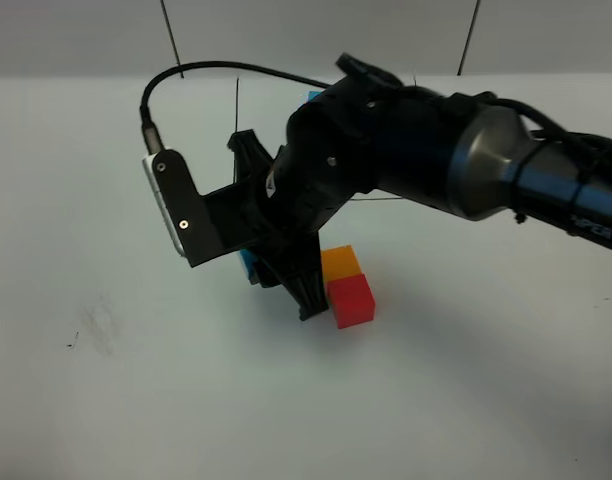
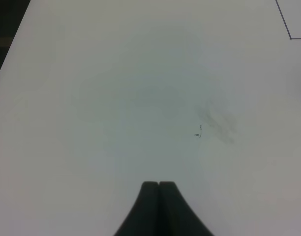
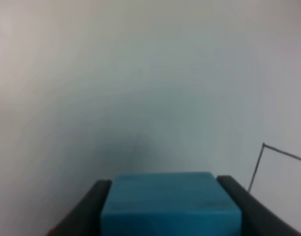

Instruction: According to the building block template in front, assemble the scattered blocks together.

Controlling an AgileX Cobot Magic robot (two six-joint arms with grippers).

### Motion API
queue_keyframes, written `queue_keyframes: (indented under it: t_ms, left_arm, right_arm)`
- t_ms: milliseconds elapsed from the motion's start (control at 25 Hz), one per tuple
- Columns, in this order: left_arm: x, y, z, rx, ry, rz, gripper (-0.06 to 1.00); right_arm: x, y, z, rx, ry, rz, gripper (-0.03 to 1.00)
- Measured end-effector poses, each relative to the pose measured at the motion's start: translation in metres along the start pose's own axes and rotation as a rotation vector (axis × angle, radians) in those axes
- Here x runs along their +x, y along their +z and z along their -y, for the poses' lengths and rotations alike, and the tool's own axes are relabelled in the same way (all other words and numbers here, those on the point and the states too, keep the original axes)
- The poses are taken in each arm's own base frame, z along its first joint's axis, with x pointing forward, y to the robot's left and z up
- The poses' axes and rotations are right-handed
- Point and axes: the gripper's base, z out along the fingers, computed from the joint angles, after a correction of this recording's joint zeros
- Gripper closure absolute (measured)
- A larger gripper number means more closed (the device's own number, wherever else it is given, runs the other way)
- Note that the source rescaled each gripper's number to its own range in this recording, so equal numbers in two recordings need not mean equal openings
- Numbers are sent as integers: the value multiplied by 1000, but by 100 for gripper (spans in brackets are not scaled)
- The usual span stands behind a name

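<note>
- Right arm (image 1: 466,160) reaches in across the middle of the bench (image 1: 106,400), wrist tipped down.
- Right claw (image 3: 164,182): pinching the blue cube (image 3: 170,204). One dark finger (image 3: 91,209) sits on each flank, and both sides look in contact.
- From the high camera only a sliver of the blue cube (image 1: 248,265) peeks out at the left edge of the claw body. Cannot tell whether it rests on the bench or hangs just off it.
- Orange cube (image 1: 340,263) and red cube (image 1: 351,302) sit touching each other, the red nearer the camera. Both lie just beside the claw's right-hand finger, on the far side from the blue sliver.
- Building block template (image 1: 313,96): only a bit of blue shows behind the arm at the far side of the bench; the rest is hidden.
- A thin black line (image 3: 258,164) drawn on the bench turns a corner near the gripped cube.
- Left claw (image 2: 159,186): fingers pressed together, nothing between them. It hangs over bare bench, with a grey smudge (image 2: 220,123) ahead of it and well apart from all the cubes.
</note>
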Motion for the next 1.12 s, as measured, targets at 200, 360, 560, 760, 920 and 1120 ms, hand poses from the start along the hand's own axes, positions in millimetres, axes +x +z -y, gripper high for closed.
queue_keyframes:
  t_ms: [200, 360, 560, 760, 920, 1120]
  left_arm:
    - [0, 0, 0, 0, 0, 0, 94]
    - [0, 0, 0, 0, 0, 0, 94]
    - [0, 0, 0, 0, 0, 0, 94]
    - [0, 0, 0, 0, 0, 0, 94]
    - [0, 0, 0, 0, 0, 0, 94]
    - [0, 0, 0, 0, 0, 0, 94]
  right_arm:
    - [0, 32, -2, -62, -54, -17, 52]
    - [5, 56, -8, -109, -72, -39, 52]
    - [16, 77, -10, -133, -75, -67, 52]
    - [25, 87, -9, -129, -91, -77, 52]
    - [25, 88, -8, -124, -98, -75, 52]
    - [25, 88, -9, -139, -94, -79, 52]
